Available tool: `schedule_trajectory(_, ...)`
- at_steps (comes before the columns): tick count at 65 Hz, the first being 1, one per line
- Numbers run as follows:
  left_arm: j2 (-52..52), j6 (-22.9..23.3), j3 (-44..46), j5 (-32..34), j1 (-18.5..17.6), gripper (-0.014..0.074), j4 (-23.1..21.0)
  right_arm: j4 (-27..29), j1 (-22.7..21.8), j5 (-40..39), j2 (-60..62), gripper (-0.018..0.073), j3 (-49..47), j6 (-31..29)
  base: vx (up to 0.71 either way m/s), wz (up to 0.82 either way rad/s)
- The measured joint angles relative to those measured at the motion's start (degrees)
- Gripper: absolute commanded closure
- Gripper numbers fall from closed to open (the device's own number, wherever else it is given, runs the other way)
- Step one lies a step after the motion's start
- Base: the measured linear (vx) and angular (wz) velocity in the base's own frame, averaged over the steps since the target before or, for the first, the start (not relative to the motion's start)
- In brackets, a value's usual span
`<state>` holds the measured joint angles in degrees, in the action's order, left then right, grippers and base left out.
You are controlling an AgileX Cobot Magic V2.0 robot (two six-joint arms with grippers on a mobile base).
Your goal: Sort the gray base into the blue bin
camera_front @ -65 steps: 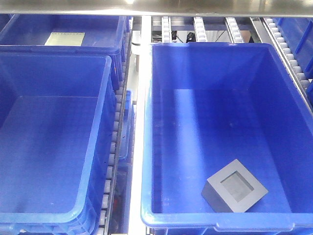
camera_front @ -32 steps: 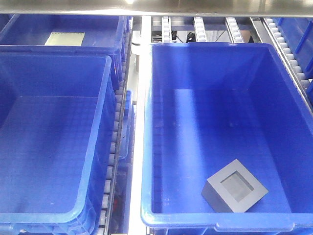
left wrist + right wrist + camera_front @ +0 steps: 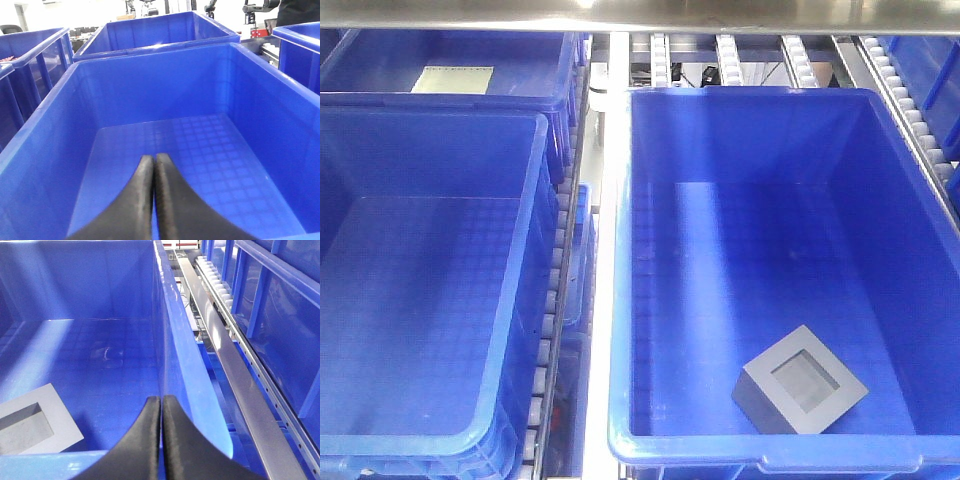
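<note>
1. I see the base (image 3: 801, 381) as a matte gray block with sharp edges and a square pocket facing up. It lies on the floor of the right-hand bin (image 3: 620, 300), near the front wall, turned at an angle to the walls.
2. That bin is glossy blue plastic with a rolled rim and a grid-embossed floor.
3. The left gripper (image 3: 153, 162) shows two smooth black curved fingers pressed together, nothing between them, over an empty left bin (image 3: 45, 110).
4. The right gripper (image 3: 161, 402) is likewise closed on nothing, poised above the bin's right rim.
5. In the right wrist view the base is cut off at the left edge. Neither arm shows in the front view.
6. Count from the front view: one base, one bin on each side, and a rear crate (image 3: 535, 65) holding a pale sheet (image 3: 452, 79).
7. Roller tracks (image 3: 910, 100) of pale wheels run alongside; their far ends are hard to read.
</note>
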<state>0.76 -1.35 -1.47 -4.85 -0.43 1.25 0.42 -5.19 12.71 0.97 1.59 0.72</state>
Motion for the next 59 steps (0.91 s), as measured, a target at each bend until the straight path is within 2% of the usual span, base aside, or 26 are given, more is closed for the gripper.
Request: schedule_trajectory(59, 0.0, 0.0, 0.0, 0.0, 0.0, 0.0603, 0.0, 0.0, 0.0, 0.0, 0.0, 0.0564, 0.0, 0.0, 0.00, 0.00)
